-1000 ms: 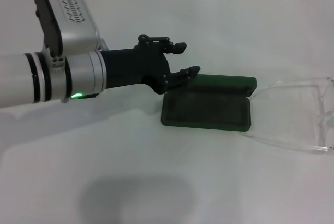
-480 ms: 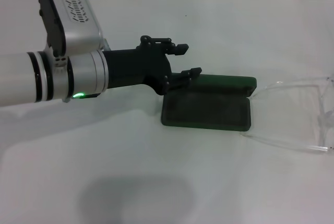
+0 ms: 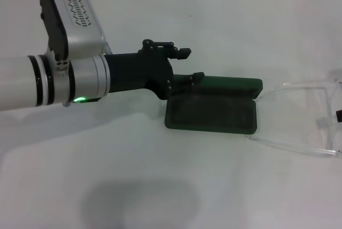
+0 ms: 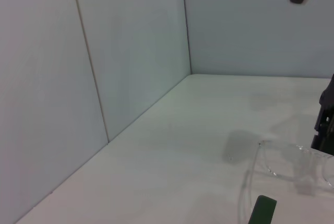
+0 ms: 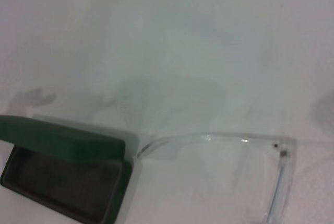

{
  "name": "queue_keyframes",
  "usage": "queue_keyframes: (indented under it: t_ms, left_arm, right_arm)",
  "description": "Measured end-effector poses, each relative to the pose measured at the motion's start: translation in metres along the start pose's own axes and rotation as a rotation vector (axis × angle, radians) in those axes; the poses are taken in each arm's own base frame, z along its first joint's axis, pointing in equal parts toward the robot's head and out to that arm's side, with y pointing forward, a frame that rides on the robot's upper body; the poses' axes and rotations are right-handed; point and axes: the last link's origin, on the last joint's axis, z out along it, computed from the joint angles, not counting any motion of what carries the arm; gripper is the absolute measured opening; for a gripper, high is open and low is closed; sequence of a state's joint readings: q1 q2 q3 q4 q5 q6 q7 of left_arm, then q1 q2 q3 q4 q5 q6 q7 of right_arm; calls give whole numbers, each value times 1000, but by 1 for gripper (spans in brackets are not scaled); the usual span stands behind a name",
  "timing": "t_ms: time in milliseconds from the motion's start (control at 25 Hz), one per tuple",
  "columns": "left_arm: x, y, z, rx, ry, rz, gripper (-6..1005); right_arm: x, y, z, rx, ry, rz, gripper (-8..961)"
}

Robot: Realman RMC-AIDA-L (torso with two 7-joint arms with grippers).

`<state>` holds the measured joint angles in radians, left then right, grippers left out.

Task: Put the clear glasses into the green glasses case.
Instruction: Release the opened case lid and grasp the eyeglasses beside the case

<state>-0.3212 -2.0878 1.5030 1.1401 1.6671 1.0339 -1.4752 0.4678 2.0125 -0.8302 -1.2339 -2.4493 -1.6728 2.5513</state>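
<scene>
Glasses first: the clear glasses (image 3: pixel 307 119) lie unfolded on the white table (image 3: pixel 160 186), just beside the right end of the green glasses case (image 3: pixel 214 112), which stands open and holds nothing. So nothing is packed yet. Your left gripper (image 3: pixel 191 63) hovers at the case's left end, fingers apart and gripping nothing. Your right gripper barely shows; you cannot tell its state.
</scene>
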Motion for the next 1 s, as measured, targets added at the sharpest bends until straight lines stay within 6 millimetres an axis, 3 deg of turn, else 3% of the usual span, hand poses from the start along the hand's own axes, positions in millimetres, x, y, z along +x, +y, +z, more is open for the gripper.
queue_keyframes:
  t_ms: [200, 1000]
  left_arm:
    - [-2, 0, 0, 0, -3, -3, 546]
    - [-2, -3, 6, -5, -12, -6, 545]
  right_arm:
    - [-2, -3, 1, 14, -27, 28, 424]
    - [1, -4, 18, 1, -45, 50, 407]
